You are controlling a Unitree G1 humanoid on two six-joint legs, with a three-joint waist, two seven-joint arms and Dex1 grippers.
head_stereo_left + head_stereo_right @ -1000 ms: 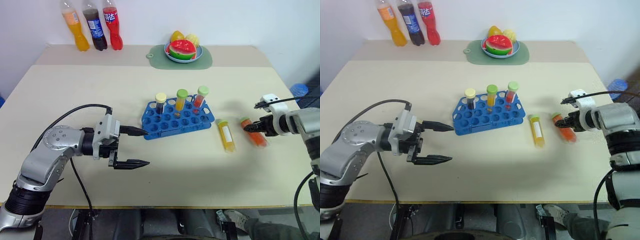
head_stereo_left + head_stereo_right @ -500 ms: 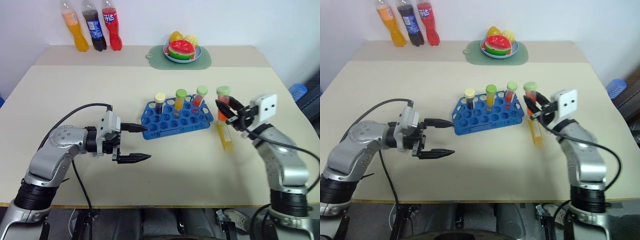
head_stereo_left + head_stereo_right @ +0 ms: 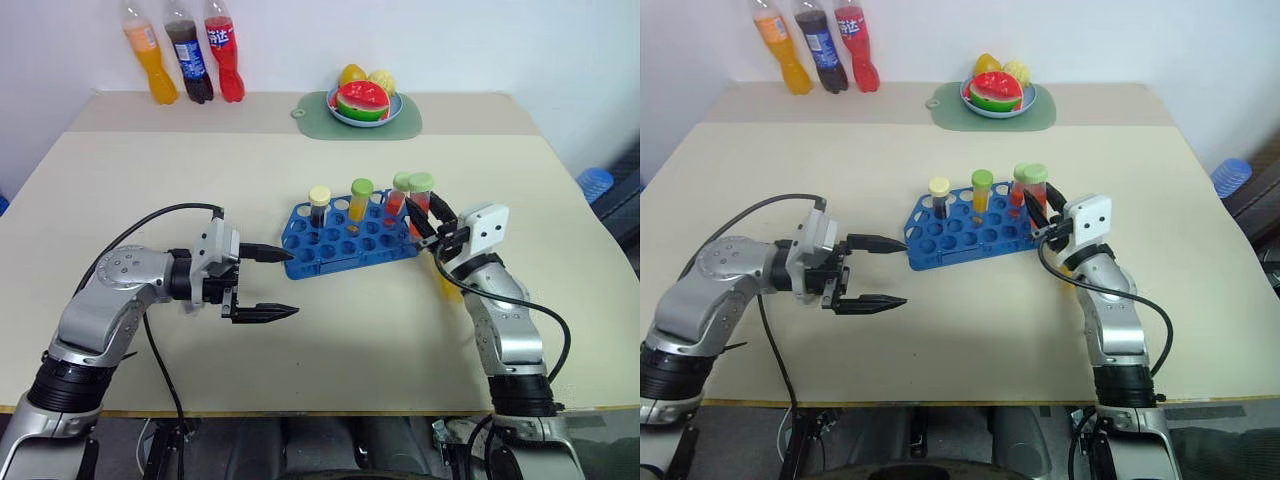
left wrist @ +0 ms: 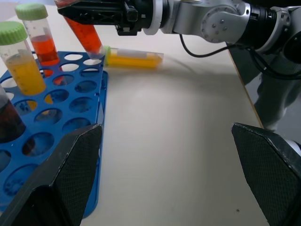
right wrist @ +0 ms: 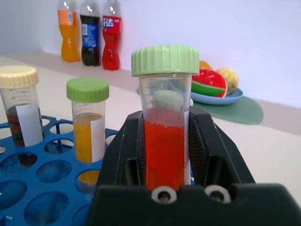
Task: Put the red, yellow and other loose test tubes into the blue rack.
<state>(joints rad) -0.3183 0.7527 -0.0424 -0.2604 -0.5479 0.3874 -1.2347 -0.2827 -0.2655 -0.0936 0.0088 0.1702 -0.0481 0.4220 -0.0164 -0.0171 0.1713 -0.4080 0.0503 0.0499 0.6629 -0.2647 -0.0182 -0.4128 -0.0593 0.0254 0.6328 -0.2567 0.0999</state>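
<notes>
The table (image 3: pixel 300 180) carries the blue rack (image 3: pixel 345 240) near its middle, three capped tubes standing in the rack's far row. At the rack's right end the right gripper (image 3: pixel 428 218) is clenched on a red tube (image 3: pixel 420 203), held upright. A yellow tube (image 4: pixel 134 57) lies just right of the rack. Left of the rack, the left gripper (image 3: pixel 270 283) hovers, jaws spread wide, grasping nothing.

Glossy blue plastic rack (image 4: pixel 70 108); clear smooth plastic red-liquid tube (image 5: pixel 164 136) with ribbed matt green cap in my black textured right pincer (image 5: pixel 165 155); matt beige worktop (image 3: pixel 380 340).
</notes>
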